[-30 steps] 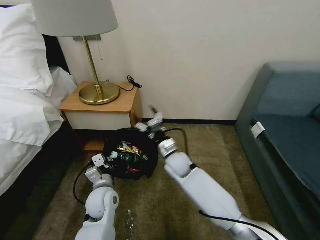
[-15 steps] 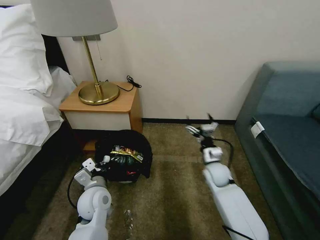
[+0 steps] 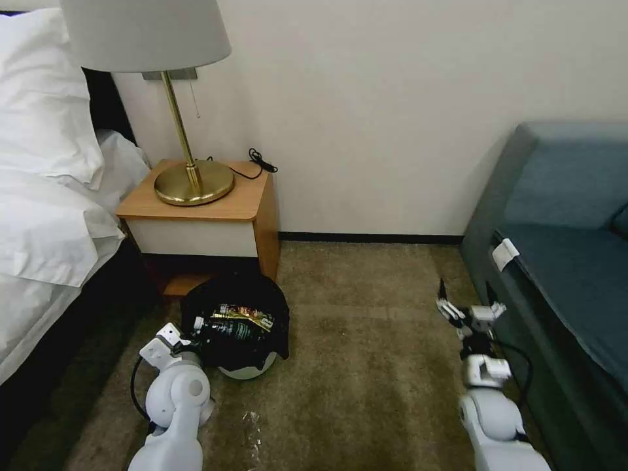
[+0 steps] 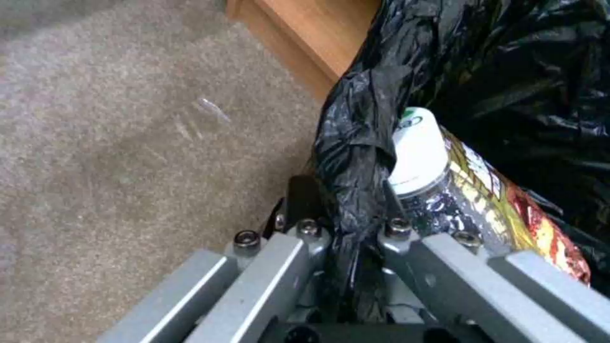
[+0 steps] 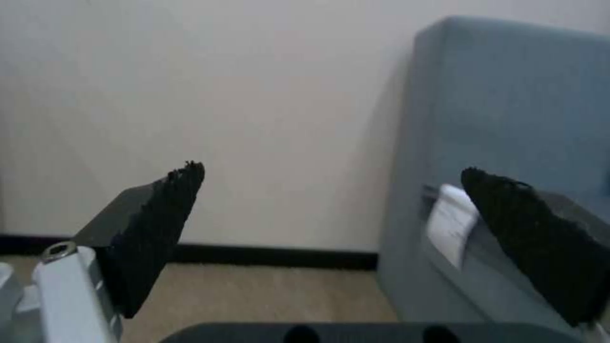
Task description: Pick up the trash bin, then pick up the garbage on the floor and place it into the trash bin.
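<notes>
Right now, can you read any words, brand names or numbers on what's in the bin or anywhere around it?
None can be read.
Wrapper in the trash bin: yellow print, too blurred.
Bottle cap: green mark, no legible letters.
White tag on the sofa: faint lines, too small.
Left tool grips the bin liner; right tool is open by the sofa.

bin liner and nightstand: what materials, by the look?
Bin liner: thin black plastic film, by its glossy crinkles; the left tool is pinching a fold at the rim. Nightstand: likely wood or wood-look laminate, warm brown top with a smooth matte finish and a pale front panel.
</notes>
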{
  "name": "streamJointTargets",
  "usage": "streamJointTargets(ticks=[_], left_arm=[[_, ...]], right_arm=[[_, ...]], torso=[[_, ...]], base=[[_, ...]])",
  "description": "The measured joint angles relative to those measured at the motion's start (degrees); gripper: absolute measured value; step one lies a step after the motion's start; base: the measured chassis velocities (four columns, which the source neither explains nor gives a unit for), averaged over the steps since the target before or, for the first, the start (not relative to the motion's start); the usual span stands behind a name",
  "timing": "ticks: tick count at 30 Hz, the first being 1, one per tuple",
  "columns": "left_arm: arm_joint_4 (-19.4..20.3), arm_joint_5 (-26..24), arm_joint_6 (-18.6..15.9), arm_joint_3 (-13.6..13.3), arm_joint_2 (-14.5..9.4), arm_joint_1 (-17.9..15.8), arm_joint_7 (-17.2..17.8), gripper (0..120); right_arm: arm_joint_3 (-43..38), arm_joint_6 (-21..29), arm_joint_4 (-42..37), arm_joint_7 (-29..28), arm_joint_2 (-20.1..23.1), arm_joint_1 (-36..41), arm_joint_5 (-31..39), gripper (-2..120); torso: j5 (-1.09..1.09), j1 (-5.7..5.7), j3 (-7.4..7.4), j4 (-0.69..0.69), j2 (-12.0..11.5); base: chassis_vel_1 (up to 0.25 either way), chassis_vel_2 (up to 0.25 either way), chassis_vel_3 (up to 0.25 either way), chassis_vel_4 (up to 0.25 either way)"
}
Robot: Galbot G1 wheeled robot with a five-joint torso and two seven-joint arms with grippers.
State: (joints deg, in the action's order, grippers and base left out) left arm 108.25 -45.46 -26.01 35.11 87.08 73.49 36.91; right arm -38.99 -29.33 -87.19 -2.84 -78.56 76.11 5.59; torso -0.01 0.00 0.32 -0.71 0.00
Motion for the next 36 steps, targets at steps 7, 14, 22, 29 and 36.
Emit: streamJointTargets(ticks=[7, 14, 22, 29, 36], left_arm=[[1.13, -0.51, -0.56, 1.06, -0.62, 0.64, -1.01, 30], [3.78, 3.53, -3.26, 2.12, -1.34, 3.01, -7.09, 56], [10.00, 14.34, -3.26, 2.90, -4.87, 5.52, -18.12, 86], [9.28, 26.34, 8.07, 5.67, -8.76, 6.28, -33.00, 100], [1.72, 29.07, 26.54, 6.09, -10.61, 5.18, -41.21, 98]], right_arm=[[-2.03, 0.89, -3.19, 0.03, 0.26, 0.81, -0.44, 100], [-2.05, 2.33, -4.98, -0.06, 0.42, 0.05, -0.67, 100], [-1.85, 2.45, -5.14, -0.13, 0.09, 0.25, -0.66, 100], [-2.82, 3.56, -6.57, -2.64, -0.50, 0.31, -1.44, 100], [-2.00, 9.51, -10.59, -5.05, -0.59, 2.47, -1.95, 100]], torso=[[0.00, 0.00, 0.00, 0.02, 0.00], [-0.01, 0.00, 0.00, 0.02, 0.00], [-0.01, 0.00, 0.00, 0.01, 0.00], [0.00, 0.00, 0.00, 0.02, 0.00], [-0.02, 0.00, 0.00, 0.01, 0.00]], base=[[0.000, 0.000, 0.000, 0.000], [0.000, 0.000, 0.000, 0.000], [0.000, 0.000, 0.000, 0.000], [0.000, 0.000, 0.000, 0.000], [0.000, 0.000, 0.000, 0.000]])
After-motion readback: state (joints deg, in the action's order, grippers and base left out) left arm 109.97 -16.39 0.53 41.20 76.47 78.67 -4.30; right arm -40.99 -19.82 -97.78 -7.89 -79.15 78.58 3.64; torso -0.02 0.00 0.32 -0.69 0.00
